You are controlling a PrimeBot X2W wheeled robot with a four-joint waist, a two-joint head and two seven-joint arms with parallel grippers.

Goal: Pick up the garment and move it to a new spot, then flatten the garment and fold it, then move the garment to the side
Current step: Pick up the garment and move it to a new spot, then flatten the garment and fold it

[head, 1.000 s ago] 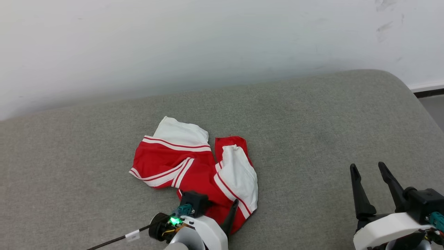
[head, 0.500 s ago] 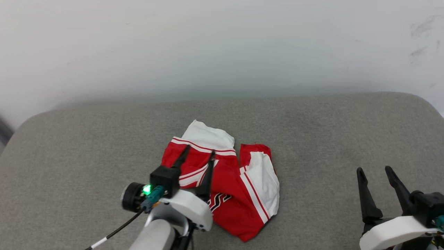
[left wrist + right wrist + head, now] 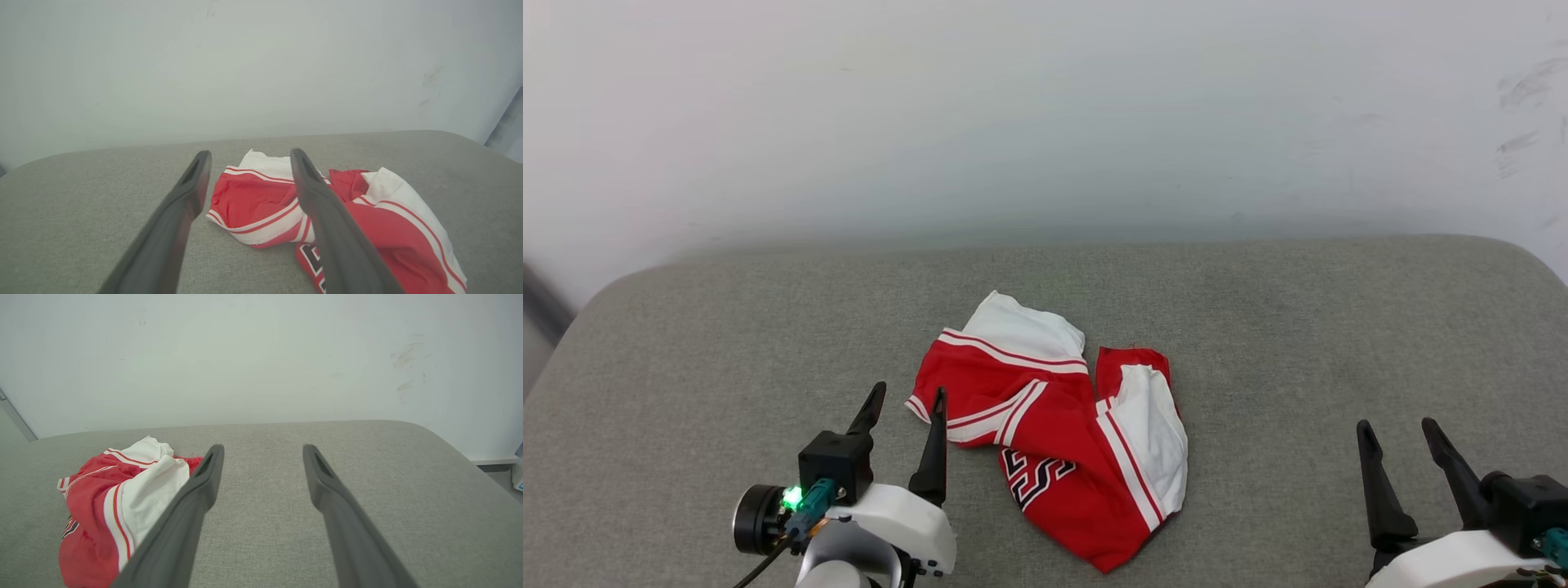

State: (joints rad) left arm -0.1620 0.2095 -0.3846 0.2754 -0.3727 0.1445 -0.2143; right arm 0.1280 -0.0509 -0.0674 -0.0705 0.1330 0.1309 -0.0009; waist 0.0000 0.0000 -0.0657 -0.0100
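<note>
1. The pale wall (image 3: 1045, 98) fills the 12 o'clock half of my head view. My right wrist view adds dark scuff marks (image 3: 404, 359) on it toward 2 o'clock.
2. The grey padded surface (image 3: 1298, 343) spreads below the wall, with rounded corners at 9 and 3 o'clock.
3. The garment (image 3: 1054, 408) lies crumpled on that surface near the middle of my head view, just toward 6 o'clock, with red body, white sleeves and striped trim. My right wrist view puts it at 8 o'clock, as a bunched heap.
4. My right gripper (image 3: 1395, 424) sits at 4 o'clock, its fingers spread wide with nothing between them, well apart from the garment.
5. My left gripper (image 3: 910, 389) sits at 7 o'clock, also spread wide and holding nothing. Its inner fingertip is just beside the garment's striped edge; it does not touch. My left wrist view frames that edge between the two fingers.
6. Black white-outlined lettering (image 3: 1033, 476) shows on the garment's 6 o'clock fold in my head view.
7. A green light (image 3: 790, 495) glows on my left wrist.
</note>
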